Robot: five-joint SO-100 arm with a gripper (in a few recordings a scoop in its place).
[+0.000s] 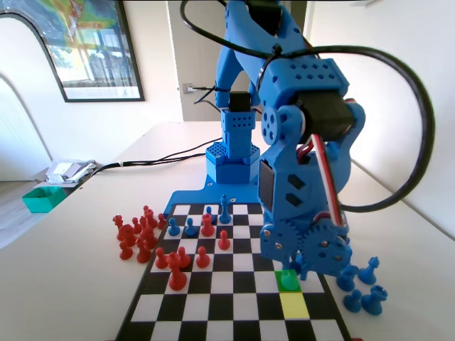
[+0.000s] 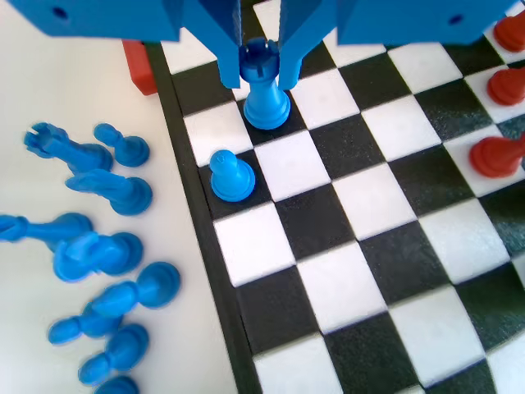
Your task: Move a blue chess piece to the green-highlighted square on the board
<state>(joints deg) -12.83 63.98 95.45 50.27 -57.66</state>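
I see the gripper (image 2: 261,74) with its jaws slightly open around a blue rook (image 2: 265,86) on the board (image 2: 344,246). A blue pawn (image 2: 231,175) stands just beside it.

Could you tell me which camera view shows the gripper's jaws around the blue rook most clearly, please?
The wrist view: the gripper hangs from the top edge with its jaws on either side of the blue rook's head. In the fixed view the arm's bulk covers the gripper low over the board, so the jaws are unreadable.

Pawn (image 2: 232,175) on the board (image 2: 361,246); standing pieces (image 2: 98,246) beside it.
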